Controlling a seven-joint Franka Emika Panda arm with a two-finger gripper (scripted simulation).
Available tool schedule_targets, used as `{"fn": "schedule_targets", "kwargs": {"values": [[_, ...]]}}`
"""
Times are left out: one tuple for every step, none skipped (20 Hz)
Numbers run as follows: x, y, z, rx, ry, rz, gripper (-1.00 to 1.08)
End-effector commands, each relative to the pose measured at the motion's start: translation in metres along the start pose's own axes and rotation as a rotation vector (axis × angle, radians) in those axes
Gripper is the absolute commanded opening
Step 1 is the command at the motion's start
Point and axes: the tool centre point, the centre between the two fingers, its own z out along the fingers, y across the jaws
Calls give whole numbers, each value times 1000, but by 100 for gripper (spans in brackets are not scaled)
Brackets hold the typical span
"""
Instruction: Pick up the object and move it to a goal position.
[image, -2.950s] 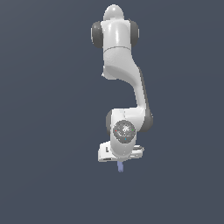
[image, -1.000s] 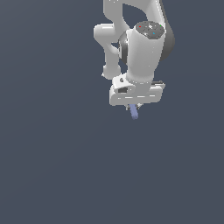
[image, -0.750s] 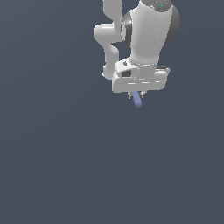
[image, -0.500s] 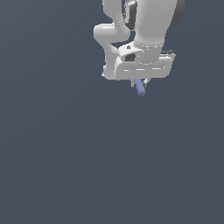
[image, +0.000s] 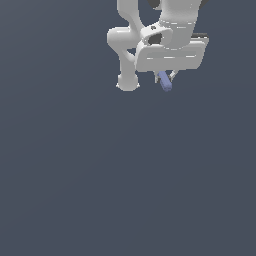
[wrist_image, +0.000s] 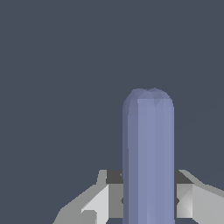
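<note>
The object, a small periwinkle-blue rod (image: 165, 82), sticks out below the white hand of the arm near the top of the exterior view. My gripper (image: 165, 77) is shut on the rod, with most of its fingers hidden behind the wide white hand body. In the wrist view the rod (wrist_image: 148, 157) stands tall between the two grey fingertips (wrist_image: 98, 203), its rounded end pointing away from the camera. The rod hangs in the air, touching nothing else.
The white arm's links (image: 127, 55) fill the top of the exterior view, partly cut off by the frame edge. Everything else in both views is a plain dark grey-blue background.
The arm has lifted the rod upward and toward the exterior view's right, and it now looks larger in the frame. The gripper has stayed shut on the rod throughout.
</note>
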Motion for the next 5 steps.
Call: {"fn": "schedule_targets", "kwargs": {"values": [[-3,-2,-6,0,-1,0,-100],[-4,-2,-7,0,-1,0,-100],[-4,-3,-8,0,-1,0,-100],[-4,-2,-8,1,-1,1,-100],[-3,-2,-8,1,-1,1,-100]]}}
